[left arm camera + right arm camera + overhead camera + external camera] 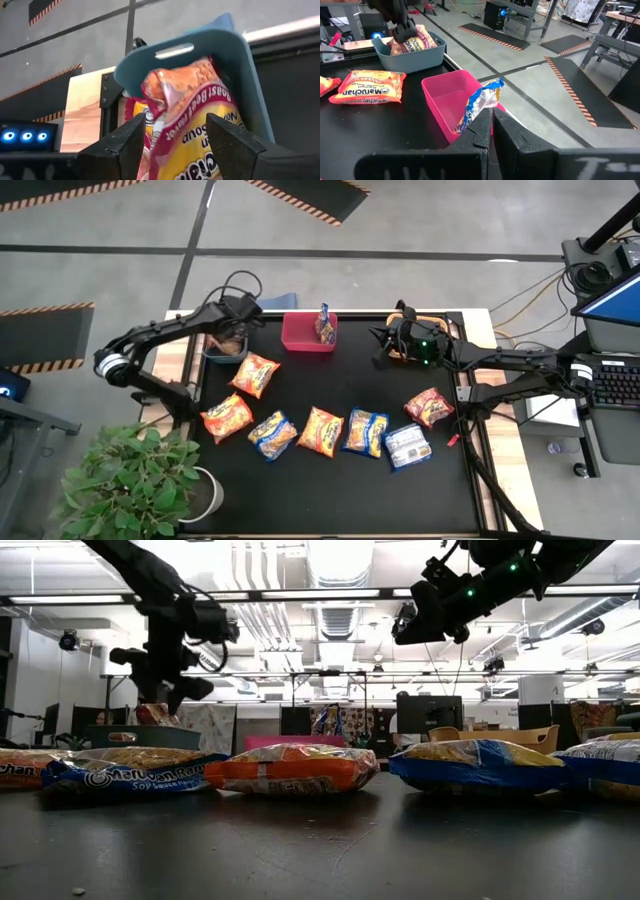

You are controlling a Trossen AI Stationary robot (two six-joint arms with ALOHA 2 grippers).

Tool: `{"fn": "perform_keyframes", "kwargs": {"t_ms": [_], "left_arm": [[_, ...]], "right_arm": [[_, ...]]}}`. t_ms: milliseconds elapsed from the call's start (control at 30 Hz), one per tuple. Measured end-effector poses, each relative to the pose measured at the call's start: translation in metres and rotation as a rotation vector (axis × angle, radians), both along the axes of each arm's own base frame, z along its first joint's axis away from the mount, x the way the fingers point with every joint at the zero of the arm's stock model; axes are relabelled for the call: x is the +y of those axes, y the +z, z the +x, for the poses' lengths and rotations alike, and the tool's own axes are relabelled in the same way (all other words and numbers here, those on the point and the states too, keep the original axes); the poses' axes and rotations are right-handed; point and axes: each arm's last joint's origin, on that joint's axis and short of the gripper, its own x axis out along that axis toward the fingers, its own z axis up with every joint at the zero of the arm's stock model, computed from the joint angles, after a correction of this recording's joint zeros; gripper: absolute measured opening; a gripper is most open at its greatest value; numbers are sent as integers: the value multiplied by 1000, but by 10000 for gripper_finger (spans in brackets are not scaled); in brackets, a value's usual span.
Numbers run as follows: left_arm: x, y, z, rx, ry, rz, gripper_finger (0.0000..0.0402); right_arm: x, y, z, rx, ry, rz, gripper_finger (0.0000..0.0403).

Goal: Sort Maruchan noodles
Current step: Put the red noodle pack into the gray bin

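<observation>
So the black table [330, 490] took up most of the overhead shot, with three bins lined up along its far edge. The grey-blue bin [225, 350] sat at the far left corner, the pink-red bin [300, 335] was in the middle, and an orange-ish bin [418, 330] was mostly hidden under the right arm, so I couldn't tell what was in it. The left gripper [175, 135] was right over the grey-blue bin with its fingers spread apart, and a red-and-orange beef packet [192, 115] stood on end in the bin between them; I couldn't tell if the fingers were touching it or just beside it. The right gripper [491, 120] hung above the table near the orange-ish bin, fingers pressed together with nothing between them. A blue-and-yellow packet [325, 327] stood upright in the pink-red bin, leaning on its right wall. The rest of the Maruchan noodles lay flat on the table: an orange packet [255, 374] just in front of the grey-blue bin, then a loose row nearer the front with another orange packet [228, 417], a blue-and-yellow one [273, 434], an orange one [321, 430], a blue-and-yellow one [366, 431], a silver-white and blue one [407, 446] and a red-orange one [429, 407] off to the right.
</observation>
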Motion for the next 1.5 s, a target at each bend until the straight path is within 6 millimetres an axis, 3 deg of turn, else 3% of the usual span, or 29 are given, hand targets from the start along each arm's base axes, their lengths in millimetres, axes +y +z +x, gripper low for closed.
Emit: {"fn": "perform_keyframes", "kwargs": {"t_ms": [167, 433, 633, 967, 1267, 1500], "left_arm": [[7, -12, 7, 29, -17, -12, 145], [15, -32, 16, 83, -44, -45, 10], [18, -33, 19, 96, -45, -35, 12], [30, -11, 35, -5, -119, -5, 5], [37, -43, 46, 48, -105, -57, 5], [36, -41, 46, 34, -97, -63, 19]], "right_arm": [[0, 0, 0, 3, 2, -6, 9], [0, 4, 1, -19, 7, -40, 9], [-1, 5, 1, -24, 9, -62, 9], [-1, 7, 1, -37, 7, -65, 9], [-2, 6, 1, -37, 6, -62, 9], [-2, 6, 1, -36, 6, -63, 9]]}}
